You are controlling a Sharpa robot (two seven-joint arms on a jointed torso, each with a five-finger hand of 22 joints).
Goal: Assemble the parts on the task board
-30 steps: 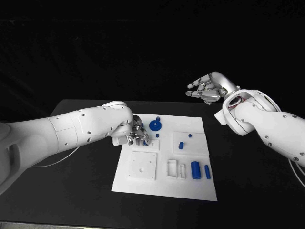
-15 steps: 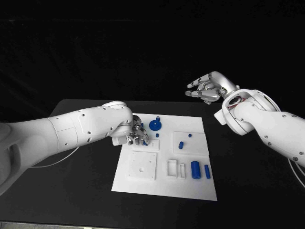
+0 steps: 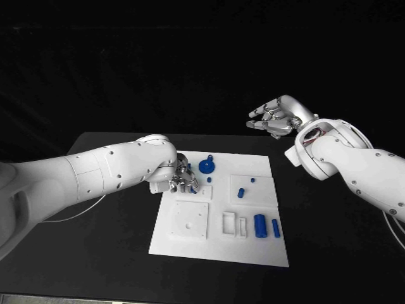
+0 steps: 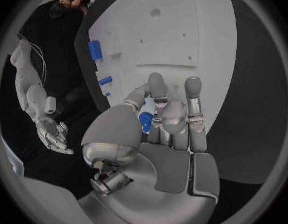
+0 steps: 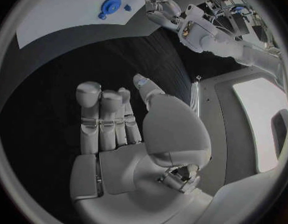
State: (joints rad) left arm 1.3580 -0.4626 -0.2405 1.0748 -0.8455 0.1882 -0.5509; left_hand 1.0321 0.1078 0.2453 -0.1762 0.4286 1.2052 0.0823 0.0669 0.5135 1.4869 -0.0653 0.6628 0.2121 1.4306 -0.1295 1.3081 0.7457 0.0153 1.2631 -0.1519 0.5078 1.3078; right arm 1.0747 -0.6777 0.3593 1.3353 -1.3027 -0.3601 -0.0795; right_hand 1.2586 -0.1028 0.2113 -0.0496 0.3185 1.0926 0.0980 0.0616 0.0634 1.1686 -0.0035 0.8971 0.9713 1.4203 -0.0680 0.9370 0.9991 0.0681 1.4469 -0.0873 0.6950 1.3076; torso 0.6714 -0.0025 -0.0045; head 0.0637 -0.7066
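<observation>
Fingers (image 4: pixel 161 115) of the left hand (image 3: pixel 179 177) curled in, pinching a small blue part (image 4: pixel 145 121) between thumb and fingertips, low over the far-left corner region of the white task board (image 3: pixel 257 244). Right hand (image 3: pixel 277 116) raised well beyond the table's far edge, holding nothing, fingers (image 5: pixel 101 115) pointing left, side by side with the thumb set apart.

Counted on the board in the head view: one round blue disc with a stem (image 3: pixel 207 167) near the far edge, just beside the left hand; one tiny blue peg (image 3: pixel 209 180) below the disc; one short blue pin (image 3: pixel 252 180) and one blue oblong piece (image 3: pixel 241 192) on the raised square tile at the right; one thick blue cylinder (image 3: pixel 259 225) and one slimmer blue bar (image 3: pixel 276 228) standing side by side near the front right. Seven loose blue parts then, counting a small one half hidden by the left hand, plus the one pinched.

One square white plate with small holes (image 3: pixel 190 219) at the front left of the board; two narrow white rectangular slots (image 3: pixel 229 222) between that plate and the thick cylinder.

Left forearm (image 3: pixel 93 174) across the table's left side, hiding the board's far-left corner. Black table (image 3: pixel 93 253) under everything.
</observation>
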